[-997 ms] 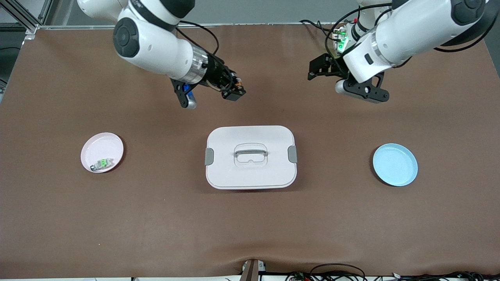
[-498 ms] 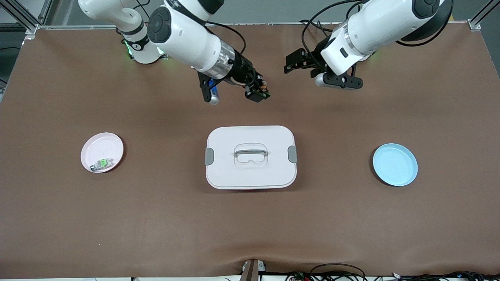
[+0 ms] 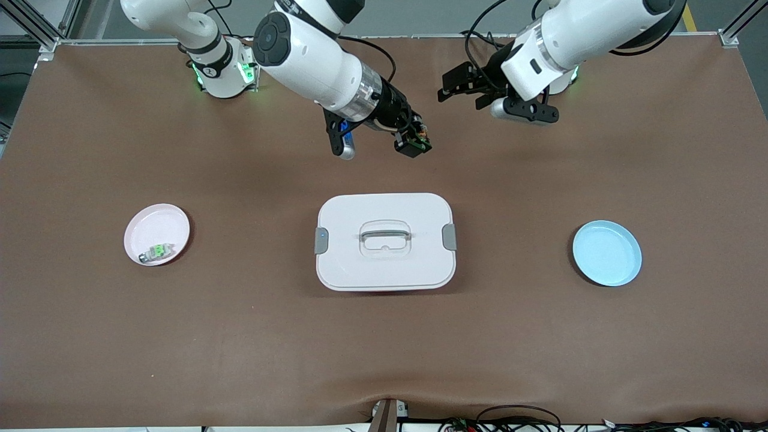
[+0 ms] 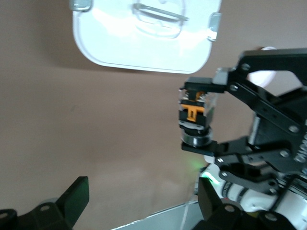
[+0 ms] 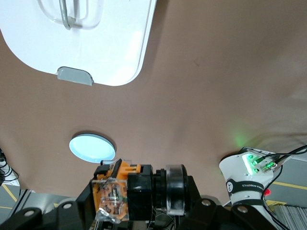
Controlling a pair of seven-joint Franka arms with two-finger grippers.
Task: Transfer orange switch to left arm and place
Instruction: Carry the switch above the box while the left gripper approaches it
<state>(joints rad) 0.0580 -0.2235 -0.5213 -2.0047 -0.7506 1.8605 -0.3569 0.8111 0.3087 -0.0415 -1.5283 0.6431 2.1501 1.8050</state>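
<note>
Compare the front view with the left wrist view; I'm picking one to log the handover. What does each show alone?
Front view only: small green-and-clear component on the pink round plate, blue round plate.
Left wrist view only: the orange face of the small black orange switch.
Both: white lidded plastic box, pink round plate, right hand shut on that switch, open left hand.

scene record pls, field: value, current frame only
right claw: shut on orange switch, over bare table, farther from front camera than box
left claw: open, empty, facing the switch
box: white, lid on, mid-table
pink plate: right arm's end, holds green-and-clear part
blue plate: left arm's end, empty
</note>
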